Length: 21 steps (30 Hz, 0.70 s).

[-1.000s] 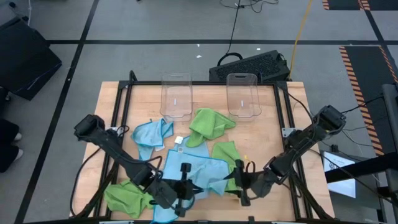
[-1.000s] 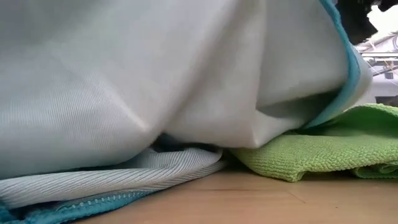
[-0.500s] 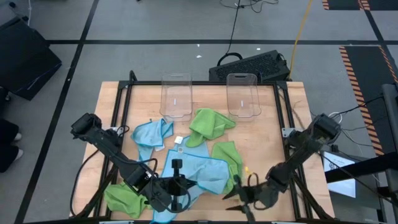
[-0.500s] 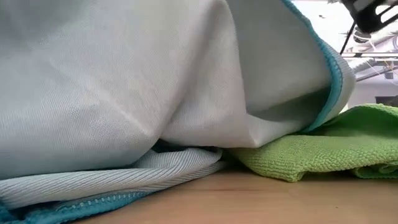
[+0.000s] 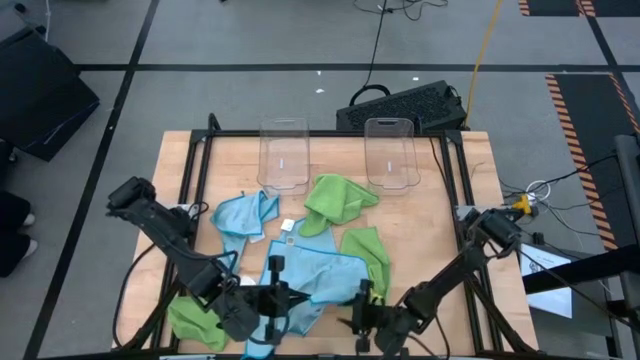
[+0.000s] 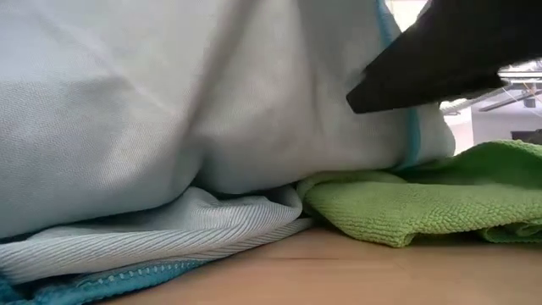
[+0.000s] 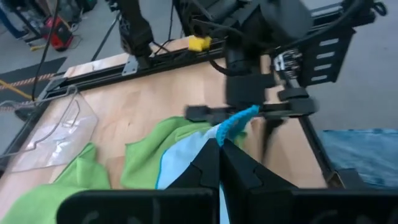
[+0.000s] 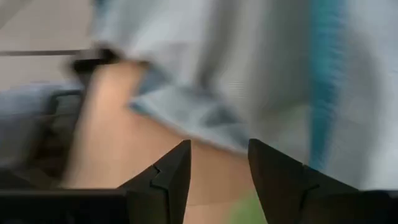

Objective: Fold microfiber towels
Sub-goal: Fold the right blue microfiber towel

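Blue cloth is what both arms are busy with now: the big light blue towel [image 5: 318, 283] is lying at the near middle of the table [image 5: 430, 215], with its near edge partly lifted. The left gripper [image 5: 262, 303] is pinched shut on the towel's near left part, and in the left wrist view a blue corner is poking out past its closed fingers. The right gripper [image 5: 362, 312] has been sliding to the left along the near edge over the last second, and it is now right beside the towel's near right corner. Its fingers [image 8: 168, 177] are standing a little apart and are closing in, but nothing is between them yet in the right wrist view. This probably means the right arm is getting ready to grab the second corner, so that the two arms can lift the towel and fold it over. No towel looks folded yet. Other towels are waiting: a lime green towel [image 5: 338, 198] is sitting far of the middle, another green towel [image 5: 368, 248] is touching the blue one's right side, a third green towel [image 5: 196, 318] is at the near left, and a small blue towel [image 5: 243, 215] is crumpled to the left. Two clear bins [image 5: 284, 155] are lying at the far side of the table, and both are looking empty.
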Each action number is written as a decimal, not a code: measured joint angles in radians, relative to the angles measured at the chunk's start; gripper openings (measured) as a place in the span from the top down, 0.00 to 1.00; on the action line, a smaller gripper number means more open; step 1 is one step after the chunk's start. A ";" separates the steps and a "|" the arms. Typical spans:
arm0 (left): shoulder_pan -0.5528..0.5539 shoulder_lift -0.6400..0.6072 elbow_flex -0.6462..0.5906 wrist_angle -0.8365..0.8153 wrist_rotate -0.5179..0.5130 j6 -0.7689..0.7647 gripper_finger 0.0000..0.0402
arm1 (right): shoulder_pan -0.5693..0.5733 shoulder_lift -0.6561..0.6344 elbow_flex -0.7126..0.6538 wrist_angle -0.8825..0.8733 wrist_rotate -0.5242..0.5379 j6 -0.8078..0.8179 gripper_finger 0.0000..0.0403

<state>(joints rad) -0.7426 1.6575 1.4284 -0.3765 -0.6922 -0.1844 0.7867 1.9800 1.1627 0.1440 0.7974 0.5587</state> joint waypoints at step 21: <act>-0.040 0.000 0.000 -0.005 -0.043 -0.013 0.99 | -0.021 -0.204 0.004 -0.601 0.172 0.207 0.64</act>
<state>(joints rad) -0.7822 1.6573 1.4284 -0.3810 -0.7349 -0.1970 0.7657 1.7758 1.1671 -0.4575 0.9692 0.7655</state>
